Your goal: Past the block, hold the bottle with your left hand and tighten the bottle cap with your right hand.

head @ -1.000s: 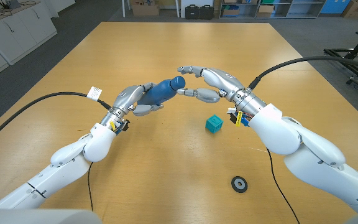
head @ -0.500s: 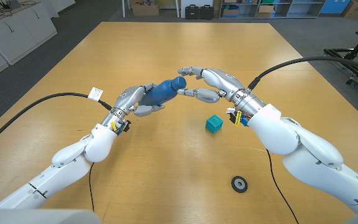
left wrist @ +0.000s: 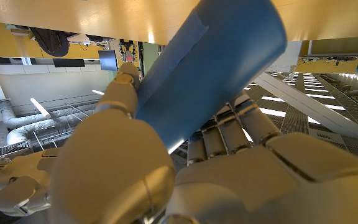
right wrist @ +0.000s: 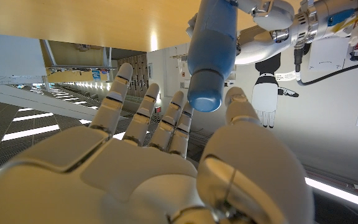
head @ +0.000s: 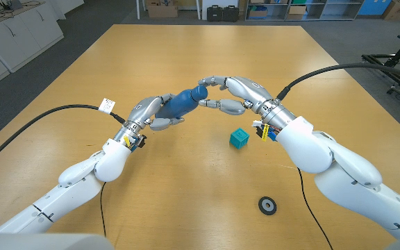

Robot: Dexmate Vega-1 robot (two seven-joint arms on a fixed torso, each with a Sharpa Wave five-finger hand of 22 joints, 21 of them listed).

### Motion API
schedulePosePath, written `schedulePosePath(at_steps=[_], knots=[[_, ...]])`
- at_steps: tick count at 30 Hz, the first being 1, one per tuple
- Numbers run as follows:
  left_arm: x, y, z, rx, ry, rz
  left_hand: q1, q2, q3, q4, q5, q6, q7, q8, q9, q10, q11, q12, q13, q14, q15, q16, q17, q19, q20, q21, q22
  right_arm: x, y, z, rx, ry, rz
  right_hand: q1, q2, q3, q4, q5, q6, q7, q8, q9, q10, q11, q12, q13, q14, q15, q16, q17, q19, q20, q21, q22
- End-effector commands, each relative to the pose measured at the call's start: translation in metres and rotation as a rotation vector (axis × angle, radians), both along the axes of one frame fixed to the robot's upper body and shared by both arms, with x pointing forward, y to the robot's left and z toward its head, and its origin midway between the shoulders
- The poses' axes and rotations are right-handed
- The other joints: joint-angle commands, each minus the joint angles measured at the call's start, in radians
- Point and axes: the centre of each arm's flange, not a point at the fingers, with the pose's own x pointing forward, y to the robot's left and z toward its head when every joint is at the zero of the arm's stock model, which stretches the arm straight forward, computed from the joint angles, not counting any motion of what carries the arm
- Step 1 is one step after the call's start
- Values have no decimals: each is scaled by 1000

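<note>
My left hand (head: 150, 112) grips the body of a blue bottle (head: 180, 103) and holds it tilted above the table (head: 186, 180), cap end toward my right hand. In the left wrist view the bottle (left wrist: 210, 68) runs out between that hand's fingers (left wrist: 120, 93) and thumb. My right hand (head: 236, 92) reaches in from the other side, fingers and thumb spread on either side of the blue cap (head: 198, 92). The right wrist view shows the cap (right wrist: 204, 90) between the fingers (right wrist: 148, 118) and the thumb, with narrow gaps. The teal block (head: 239, 137) lies on the table, nearer me than the hands.
A small black ring (head: 267, 205) lies on the table near my right forearm. Black cables trail from both arms, and a white tag (head: 105, 104) hangs on the left one. Boxes and cases stand on the floor beyond the far table edge.
My right hand's upper fingers have come down slightly closer to the cap. The bottle and my left hand have hardly moved.
</note>
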Motion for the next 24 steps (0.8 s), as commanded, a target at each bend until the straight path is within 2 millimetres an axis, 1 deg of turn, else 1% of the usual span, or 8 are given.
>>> schedulePosePath(at_steps=[1,4,7,17,19,20,23,24], knots=[[0,-1,-1,10,13,1,160,201,32,34,7,180,-152,5,5,130,-123,0,5,11,-160,-2,2,5,-122,6,3,3,1,0,20,-7,5,15,3,3,-4,6,7,-12,3,1,15,-1,2,2,19,-11,8,1,18,-3,7,3],[0,-1,-2,12,15,1,160,202,31,34,7,179,-151,5,5,130,-123,0,5,10,-160,-2,2,4,-122,6,3,4,2,0,23,-4,7,18,3,3,-4,9,22,-19,8,1,26,-1,4,2,28,-17,11,1,26,-9,9,3],[-1,-1,-2,10,13,-1,160,202,31,34,7,180,-151,5,5,130,-123,0,6,10,-160,-3,3,4,-122,6,3,5,3,0,16,2,2,19,5,4,-1,12,57,-27,21,1,50,-3,7,2,39,-23,14,2,29,-12,8,3],[-1,-1,-1,4,9,-6,160,203,30,33,7,181,-152,5,5,131,-123,-1,7,11,-160,-3,3,5,-121,7,3,7,2,1,14,5,-4,34,11,10,-3,18,90,-45,32,0,89,-5,13,3,64,-30,21,1,37,-19,8,3],[-2,-1,0,3,7,-7,159,204,30,34,7,181,-152,5,5,131,-121,-1,8,12,-160,-3,3,5,-121,7,3,6,3,1,15,4,-4,39,13,11,-2,20,111,-47,41,0,115,-5,17,3,80,-33,26,1,42,-22,8,3],[-2,-1,0,2,6,-8,159,204,30,34,7,181,-152,5,5,131,-120,-1,8,12,-160,-3,3,5,-121,7,3,6,3,1,16,2,-5,42,13,11,-2,21,118,-49,43,-1,129,-7,17,3,91,-40,29,1,50,-29,10,3],[-2,-1,0,-1,1,-9,159,205,30,34,8,182,-150,5,5,132,-121,-1,8,12,-160,-3,3,6,-120,8,3,6,3,2,17,-3,-7,53,18,12,0,27,174,-48,64,-2,200,-7,29,5,138,-56,44,1,62,-37,10,2],[-2,-1,0,-2,-2,-10,159,205,30,34,8,182,-150,5,5,132,-121,-1,8,12,-160,-3,4,6,-120,7,3,6,3,2,19,-6,-8,63,24,16,-2,31,189,-50,70,-2,227,-7,35,8,151,-67,47,0,69,-45,11,2]])
